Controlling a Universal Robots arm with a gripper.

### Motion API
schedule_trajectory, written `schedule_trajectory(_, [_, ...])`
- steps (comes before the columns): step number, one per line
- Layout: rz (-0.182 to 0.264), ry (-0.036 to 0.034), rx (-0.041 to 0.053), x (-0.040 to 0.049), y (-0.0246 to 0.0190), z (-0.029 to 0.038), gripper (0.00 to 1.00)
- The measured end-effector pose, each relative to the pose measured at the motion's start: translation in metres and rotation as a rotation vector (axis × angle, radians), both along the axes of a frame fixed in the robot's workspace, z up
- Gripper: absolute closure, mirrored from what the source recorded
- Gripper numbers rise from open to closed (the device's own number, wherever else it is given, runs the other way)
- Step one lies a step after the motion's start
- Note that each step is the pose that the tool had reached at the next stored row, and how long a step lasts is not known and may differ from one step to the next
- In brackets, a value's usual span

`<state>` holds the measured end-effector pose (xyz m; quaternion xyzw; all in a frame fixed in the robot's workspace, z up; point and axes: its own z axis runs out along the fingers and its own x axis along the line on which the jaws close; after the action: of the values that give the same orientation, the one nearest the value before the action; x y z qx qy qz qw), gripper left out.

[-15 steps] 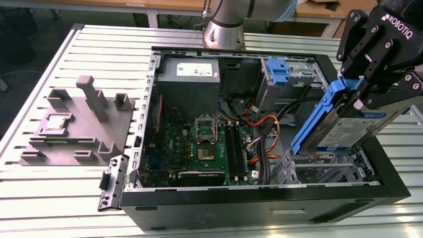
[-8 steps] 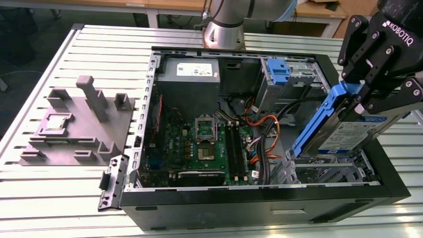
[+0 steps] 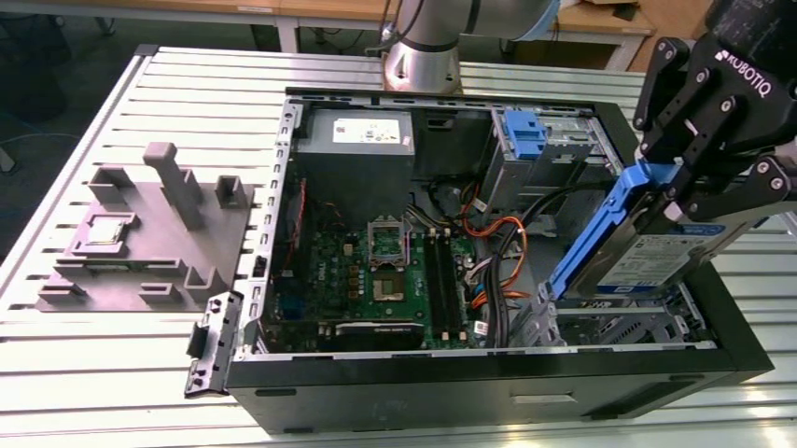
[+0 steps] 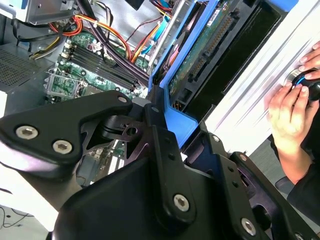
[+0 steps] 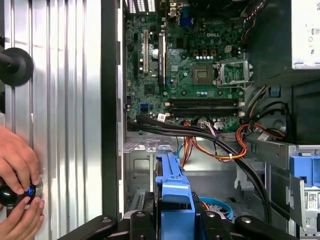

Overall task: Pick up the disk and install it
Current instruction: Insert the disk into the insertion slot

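Black metal two-finger gripper [image 4: 167, 125] sits closest to the lens in both wrist views [image 5: 172, 222]. Its fingers are clamped on the upper end of the flat silver hard disk with blue plastic side rails [image 3: 641, 257].

Exterior view: gripper [image 3: 704, 182] has white lettering on its body. Disk hangs steeply tilted at the exterior view's right, lower end down inside the open black computer tower case [image 3: 498, 383], just above the bare metal drive cage [image 3: 610, 327]. Contact with the cage: cannot tell. Second wrist view shows the disk's green circuit-board underside [image 4: 200, 55].

Labels, count 2: one blue-and-white on the disk face, one white on the grey power supply box [image 3: 368, 131].

Counts:
- disk 1, gripper 1
- green motherboard [image 3: 386, 271] 1
- bare blue plastic bracket [image 3: 529, 135] 1, in the far bay
- grey moulded fixture [image 3: 149, 233] 1, on the ribbed aluminium table [image 3: 112, 373], at the exterior view's left of the case
- small square silver chip [image 3: 106, 229] 1, seated in that fixture
- person's hands [image 5: 17, 162] 2, on the table beside the case, around a small black knob with a blue ring [image 5: 15, 194]
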<state>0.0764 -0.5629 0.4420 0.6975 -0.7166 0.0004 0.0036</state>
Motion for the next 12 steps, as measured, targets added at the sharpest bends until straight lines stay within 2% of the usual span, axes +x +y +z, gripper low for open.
schedule_trajectory(2, [0.000,-0.0001,0.0010,0.0000,-0.0001,-0.0009,0.64])
schedule_trajectory(6, [0.000,0.0000,0.0101,0.0000,-0.0007,-0.0019,0.64])
schedule_trajectory(12, [0.000,0.0000,0.0107,0.0000,-0.0027,-0.0032,0.64])
